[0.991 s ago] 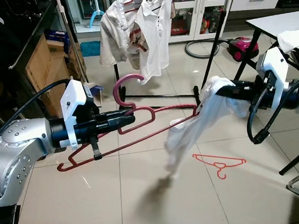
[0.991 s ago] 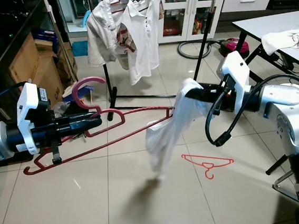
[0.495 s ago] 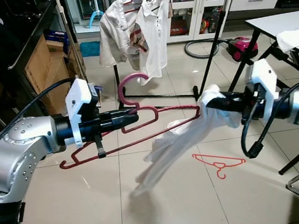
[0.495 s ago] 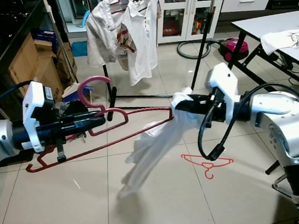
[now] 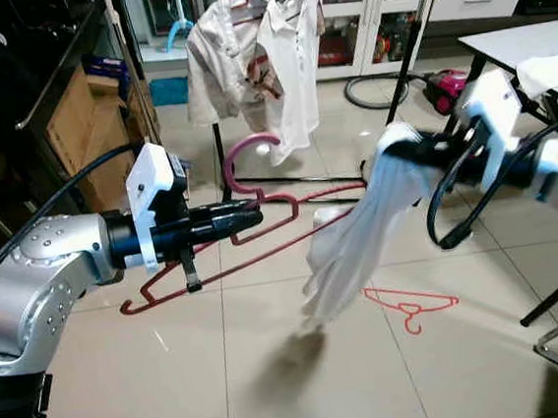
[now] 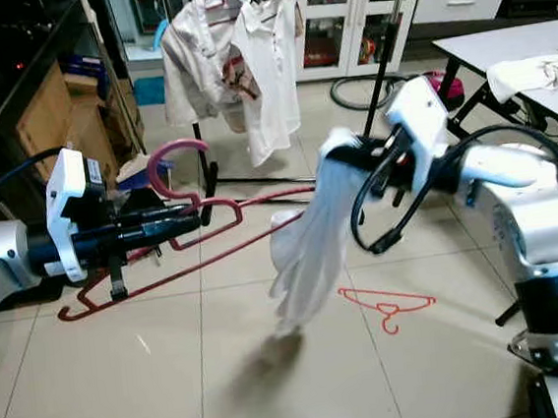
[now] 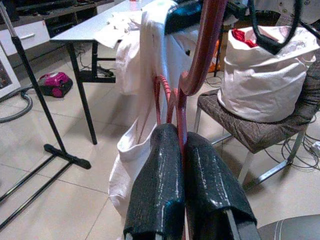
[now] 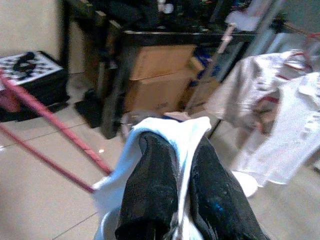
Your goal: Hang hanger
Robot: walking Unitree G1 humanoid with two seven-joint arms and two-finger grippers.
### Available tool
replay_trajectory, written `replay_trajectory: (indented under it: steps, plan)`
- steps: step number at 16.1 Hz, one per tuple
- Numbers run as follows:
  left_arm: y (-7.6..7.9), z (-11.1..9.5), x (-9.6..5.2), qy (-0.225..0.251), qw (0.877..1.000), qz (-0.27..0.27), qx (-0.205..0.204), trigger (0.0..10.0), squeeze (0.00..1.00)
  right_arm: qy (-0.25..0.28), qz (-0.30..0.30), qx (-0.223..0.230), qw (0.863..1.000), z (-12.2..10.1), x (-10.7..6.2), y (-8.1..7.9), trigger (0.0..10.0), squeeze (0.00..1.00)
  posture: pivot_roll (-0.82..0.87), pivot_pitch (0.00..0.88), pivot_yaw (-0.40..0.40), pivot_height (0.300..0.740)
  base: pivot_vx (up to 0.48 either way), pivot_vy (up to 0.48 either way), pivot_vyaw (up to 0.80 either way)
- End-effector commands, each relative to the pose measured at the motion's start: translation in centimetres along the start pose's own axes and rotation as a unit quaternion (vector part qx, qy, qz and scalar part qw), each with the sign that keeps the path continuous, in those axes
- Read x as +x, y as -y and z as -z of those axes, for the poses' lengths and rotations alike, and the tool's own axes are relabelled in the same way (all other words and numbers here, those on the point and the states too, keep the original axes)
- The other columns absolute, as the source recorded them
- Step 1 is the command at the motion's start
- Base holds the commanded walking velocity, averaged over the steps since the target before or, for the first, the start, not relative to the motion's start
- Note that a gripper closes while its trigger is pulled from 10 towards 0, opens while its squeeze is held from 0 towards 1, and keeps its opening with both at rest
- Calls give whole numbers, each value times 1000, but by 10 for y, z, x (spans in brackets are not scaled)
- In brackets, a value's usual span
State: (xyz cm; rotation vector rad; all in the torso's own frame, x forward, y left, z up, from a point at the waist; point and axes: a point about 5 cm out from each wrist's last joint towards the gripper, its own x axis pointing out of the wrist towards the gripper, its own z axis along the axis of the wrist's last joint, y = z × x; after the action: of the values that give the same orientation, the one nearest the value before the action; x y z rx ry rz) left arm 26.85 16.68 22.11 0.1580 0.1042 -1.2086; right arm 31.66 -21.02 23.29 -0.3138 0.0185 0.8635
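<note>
Red hanger (image 5: 262, 232) pinched between left fingers (image 7: 192, 185); white garment (image 5: 356, 241) clamped in right fingers (image 8: 150, 195).

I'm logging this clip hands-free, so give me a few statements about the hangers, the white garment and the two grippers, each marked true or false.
1. The left gripper is shut on the dark red hanger. True.
2. The right gripper is open and holds nothing. False: it is shut on the white garment.
3. An orange hanger lies on the floor. True.
4. The clothes rack is bare. False: pale shirts hang on it.
5. The white garment lies flat on the tiles. False: it dangles from the right gripper.
</note>
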Motion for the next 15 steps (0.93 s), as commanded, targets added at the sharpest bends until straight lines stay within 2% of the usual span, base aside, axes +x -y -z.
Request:
replay_trajectory:
  steps: [1, 2, 4, 8, 10, 13, 15]
  plan:
    - [1, -5, 0, 3, 1000, 3, 14, 10000, 0, 25, 22, -19, 999, -15, -4, 10, 10000, 0, -23, 0, -14, 740, 0, 0, 0]
    - [1, -5, 0, 4, 1000, 3, 14, 10000, 0, 36, 19, -15, 999, -20, -3, 9, 10000, 0, -19, 0, -16, 740, 0, 0, 0]
    - [1, -6, 2, 6, 1000, 4, 15, 10000, 0, 52, -18, -9, 998, -27, 4, -3, 10000, 0, -18, 0, -18, 740, 0, 0, 0]
    - [-1, -7, 3, 11, 1000, -3, 18, 10000, 0, 47, -79, -5, 996, -21, 15, -26, 10000, 0, -11, 0, -22, 740, 0, 0, 0]
    - [-3, -7, 2, 9, 1000, -9, 19, 10000, 0, 44, -102, -4, 994, -23, 13, -34, 10000, 0, -13, 0, -21, 740, 0, 0, 0]
    - [-4, -8, 2, 11, 1000, -14, 20, 10000, 0, 39, -99, -7, 994, -22, 9, -36, 10000, 0, -16, 0, -19, 740, 0, 0, 0]
    - [-4, -9, 3, 12, 1000, -12, 20, 10000, 0, 40, -73, -12, 997, -25, 6, -27, 10000, 0, -23, 0, -17, 740, 0, 0, 0]
